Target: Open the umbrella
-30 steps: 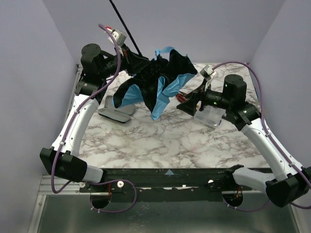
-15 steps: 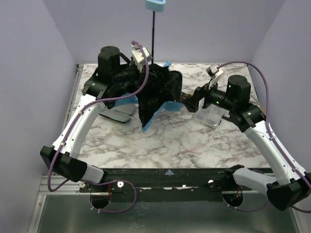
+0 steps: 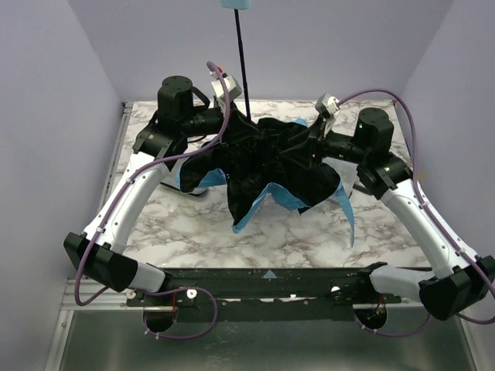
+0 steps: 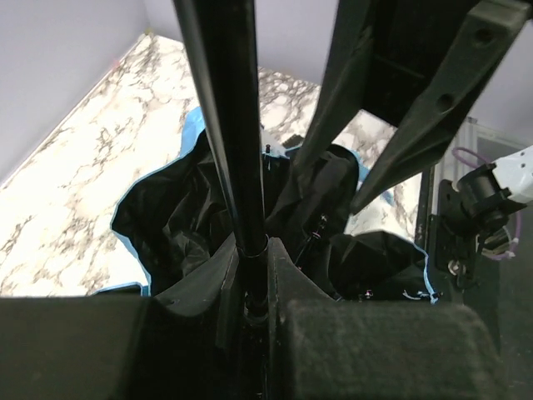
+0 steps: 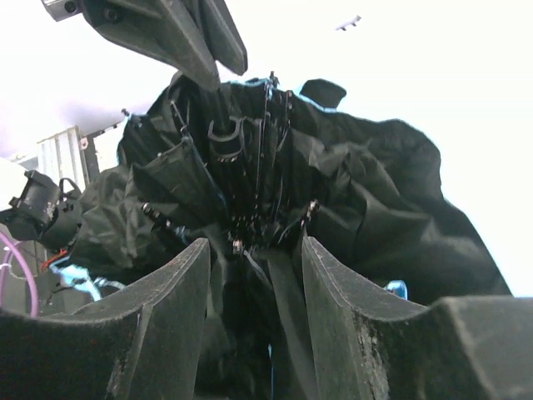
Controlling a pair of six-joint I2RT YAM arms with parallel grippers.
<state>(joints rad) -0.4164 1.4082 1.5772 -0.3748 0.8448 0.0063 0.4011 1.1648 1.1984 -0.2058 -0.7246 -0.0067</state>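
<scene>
The umbrella [image 3: 271, 166] hangs partly spread over the table's middle, black inside with sky-blue edges. Its thin black shaft [image 3: 241, 62] points up to the light-blue handle [image 3: 238, 3] at the frame's top. My left gripper [image 3: 234, 116] is shut on the shaft just above the canopy. In the left wrist view the shaft [image 4: 225, 125] runs between its fingers [image 4: 254, 283]. My right gripper [image 3: 311, 145] is at the canopy's right side. In the right wrist view its fingers [image 5: 256, 250] are part open around a bundle of ribs and black fabric [image 5: 375, 192].
The marble table [image 3: 193, 232] has purple walls on three sides. A pale flat object [image 3: 203, 191] shows at the canopy's left edge, mostly covered. The canopy hides the table under my right gripper. The right arm's wrist [image 4: 487, 196] shows in the left wrist view.
The shaft has swung from tilted to upright. My right gripper has half closed. The canopy has spread wider to the right and now covers the clear case.
</scene>
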